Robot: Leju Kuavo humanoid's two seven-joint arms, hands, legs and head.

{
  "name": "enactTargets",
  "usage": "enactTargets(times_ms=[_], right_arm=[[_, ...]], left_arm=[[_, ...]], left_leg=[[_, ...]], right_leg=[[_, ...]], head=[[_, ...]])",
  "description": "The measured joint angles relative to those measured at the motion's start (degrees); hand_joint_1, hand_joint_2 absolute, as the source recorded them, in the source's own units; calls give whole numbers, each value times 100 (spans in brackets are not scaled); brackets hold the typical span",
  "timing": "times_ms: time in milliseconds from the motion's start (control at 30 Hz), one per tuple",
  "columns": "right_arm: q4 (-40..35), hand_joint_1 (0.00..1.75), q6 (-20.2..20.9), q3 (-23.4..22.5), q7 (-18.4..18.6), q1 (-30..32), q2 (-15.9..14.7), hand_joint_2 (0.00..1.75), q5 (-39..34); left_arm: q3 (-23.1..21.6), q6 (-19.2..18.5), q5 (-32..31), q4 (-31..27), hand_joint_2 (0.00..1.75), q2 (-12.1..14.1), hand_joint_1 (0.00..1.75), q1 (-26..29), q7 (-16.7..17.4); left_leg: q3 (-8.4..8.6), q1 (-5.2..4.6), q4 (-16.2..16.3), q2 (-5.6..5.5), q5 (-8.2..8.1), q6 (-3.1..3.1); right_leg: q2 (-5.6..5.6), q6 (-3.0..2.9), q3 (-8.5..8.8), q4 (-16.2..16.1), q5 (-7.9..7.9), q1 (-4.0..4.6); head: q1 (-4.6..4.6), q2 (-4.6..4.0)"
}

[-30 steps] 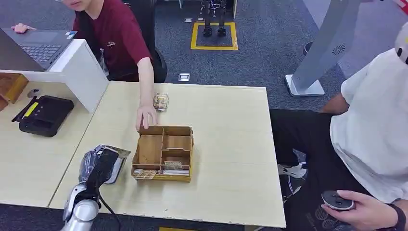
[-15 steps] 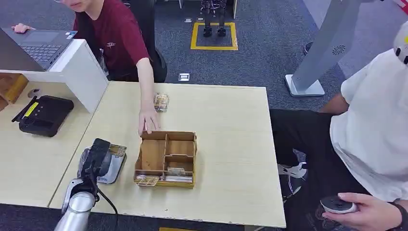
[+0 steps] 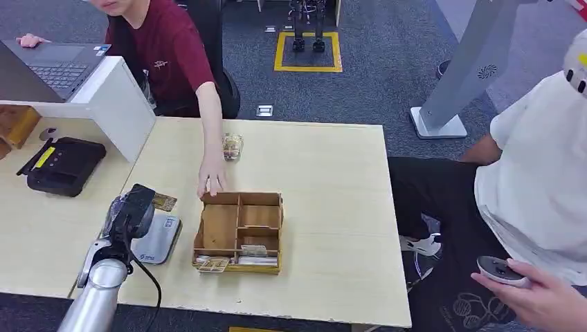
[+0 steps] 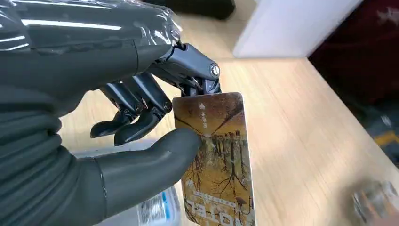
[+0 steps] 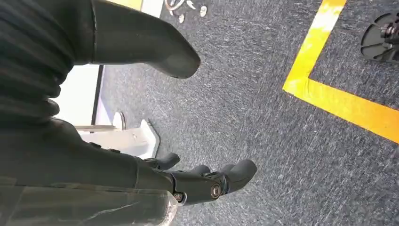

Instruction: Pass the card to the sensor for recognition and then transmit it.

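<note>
Card (image 4: pixel 214 160): pinched by its near end between the thick thumb and the darker fingers (image 4: pixel 141 101) of the left robot hand (image 3: pixel 131 211), most of its printed face sticking out free. That grip leaves the card's flat side exposed, which suits presenting it to a reader. In the head view the card (image 3: pixel 164 202) juts from the robot hand toward the far right, raised off the worktop (image 3: pixel 332 173), past the far edge of the sensor.

Sensor (image 3: pixel 158 238): a flat grey pad lying near the left front of the worktop, just left of the wooden tray. The robot hand hangs over its far-left corner, so the card appears to be off the pad rather than squarely above it. Judgement: whether reading is done cannot be told from this.

Wooden tray (image 3: pixel 239 232): divided into compartments, more cards lying in its near ones. A person's hand (image 3: pixel 211 181) rests on the worktop at the tray's far-left corner, close to the held card.

Right robot hand (image 5: pixel 207 181): hangs over grey carpet, fingers loosely apart, holding nothing.

A second person at the right holds a small round device (image 3: pixel 500 270).
</note>
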Motion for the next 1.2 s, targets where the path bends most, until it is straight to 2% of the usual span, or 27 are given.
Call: enactTargets(times_ms=[133, 233, 400, 533, 800, 1200], right_arm=[[0, 0, 81, -17, -37, 1, -15, 175, 68], [0, 0, 92, -22, -52, 0, -39, 175, 87], [0, 0, 105, -39, -68, 5, -57, 175, 105], [0, 0, 157, -52, -68, 6, -66, 175, 116], [0, 0, 177, -114, -50, 5, -70, 175, 142], [0, 0, 177, -157, -50, 1, -70, 175, 157]], left_arm=[[-79, -1125, 804, 0, 175, 345, 175, 18, -295], [-160, -1573, 1208, -9, 175, 619, 175, 104, -461], [-271, -1853, 1527, -164, 175, 974, 175, 338, -620], [-378, -1831, 1527, -373, 175, 1191, 175, 560, -640], [-713, -1365, 593, -549, 175, 1481, 175, 666, -456], [-848, -1275, 425, -584, 175, 1558, 175, 680, -426]], left_leg=[[0, 1, 0, 1, 0, 0], [0, 2, -1, 2, 0, 0], [0, 3, -1, 3, 0, 0], [-1, 3, 0, 3, 0, 0], [0, 2, 0, 1, 0, 0], [-1, 2, 1, 1, 0, 0]], right_leg=[[2, 0, 0, 1, 0, 1], [4, 0, 0, 2, -1, 1], [8, 0, -1, 2, -1, 2], [8, 0, -1, 2, -1, 2], [6, 0, 1, 2, 0, 1], [5, 0, 1, 2, 0, 2]], head=[[0, 0], [0, 0], [0, 0], [0, 0], [2, 0], [0, 0]])
